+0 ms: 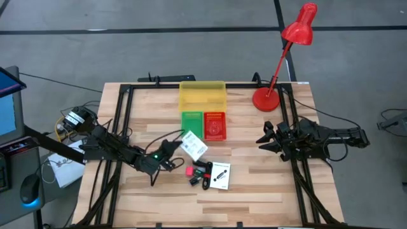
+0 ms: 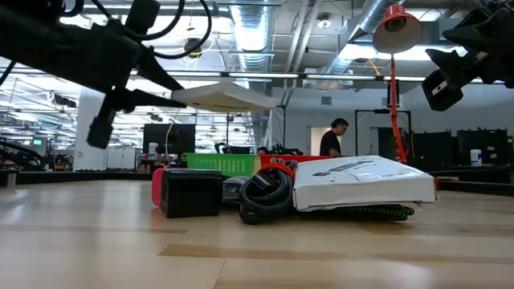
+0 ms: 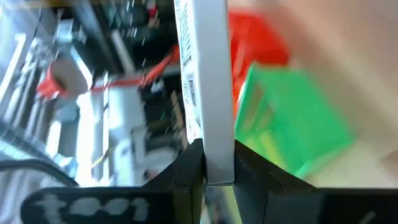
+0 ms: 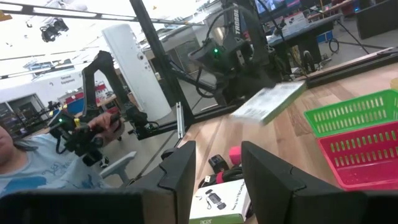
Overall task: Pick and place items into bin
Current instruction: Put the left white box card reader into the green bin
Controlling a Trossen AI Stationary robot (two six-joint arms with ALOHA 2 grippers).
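My left gripper point(image 1: 177, 146) is shut on a white printed flat packet point(image 1: 194, 145), which it holds above the table just in front of the green bin point(image 1: 191, 121). The low view shows this packet point(image 2: 222, 96) high over the other items. Those lie in a heap: a second white packet point(image 1: 220, 175), a pink piece point(image 1: 189, 170) and black pieces point(image 1: 201, 175). Beside the green bin stand a red bin point(image 1: 215, 125) and, farther back, a yellow bin point(image 1: 202, 94). My right gripper point(image 4: 214, 180) waits open at the table's right side. My left gripper pinches the packet's near end point(image 3: 217, 158) between its two fingers, one on each flat face. The fingers point(image 2: 152, 95) come about level from the table's left side. The packet sticks out beyond them, roughly level and lifted clear of the table.
A red desk lamp point(image 1: 280, 60) stands at the far right corner of the table. A black frame point(image 1: 124, 95) runs along the table's edges. Bare wood lies in front of the heap. In the right wrist view a person point(image 4: 37, 162) sits beyond the table.
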